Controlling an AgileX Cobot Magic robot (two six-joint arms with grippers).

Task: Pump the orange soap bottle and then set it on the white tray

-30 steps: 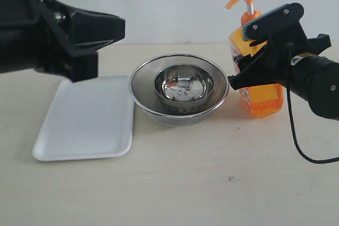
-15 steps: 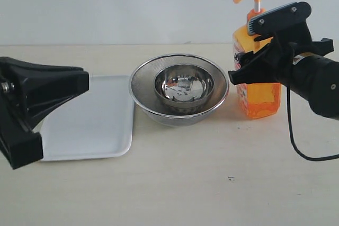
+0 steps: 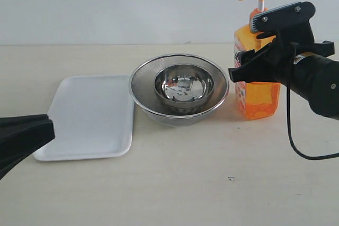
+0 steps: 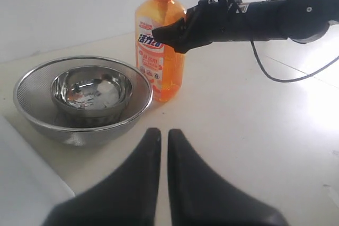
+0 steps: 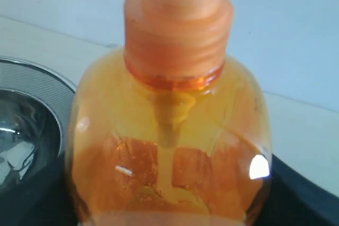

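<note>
Beige table (image 3: 212, 183), white tray (image 3: 90, 115) left, right hand (image 3: 246, 48) clasping orange soap bottle (image 3: 262, 99)

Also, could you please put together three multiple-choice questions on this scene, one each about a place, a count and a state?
1. Where is the soap bottle? A) held upright above the table beside the bowls; B) inside the bowls; C) lying flat on the table.
2. How many steel bowls are there? A) one; B) two, nested; C) four.
3. How is the left gripper? A) wide open; B) shut on a bowl; C) shut, holding nothing.
Answers: 1 A, it is held upright with its base off the table next to the bowls; 2 B, a small bowl sits inside a wider mesh one; 3 C, its fingers are closed together with nothing between them.
</note>
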